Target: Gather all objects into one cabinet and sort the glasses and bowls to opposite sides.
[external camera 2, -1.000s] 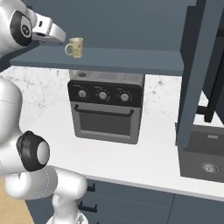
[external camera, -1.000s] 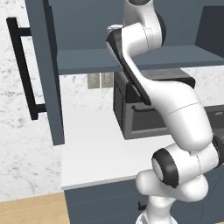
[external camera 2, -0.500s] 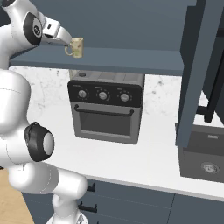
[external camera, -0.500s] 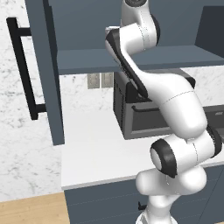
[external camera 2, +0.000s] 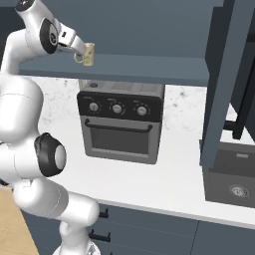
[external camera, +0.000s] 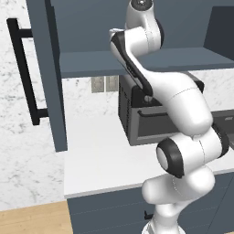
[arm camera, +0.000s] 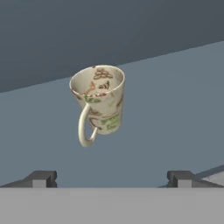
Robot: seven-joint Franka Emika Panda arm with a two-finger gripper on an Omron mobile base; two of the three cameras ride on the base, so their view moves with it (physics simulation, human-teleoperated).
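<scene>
The claw, jaws spread wide and empty, has advanced to just beside the small cream patterned mug standing near the cabinet shelf's front edge; grasp pending.

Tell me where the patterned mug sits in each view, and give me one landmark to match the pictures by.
Left base view: I can't make the mug out; the arm stands in front of the cabinet shelf.
Right base view: mug at upper left, on the shelf's left part, just ahead of the open gripper.
Hand view: mug left of centre, handle toward the camera.
Shared landmark: the slate-blue cabinet shelf.
</scene>
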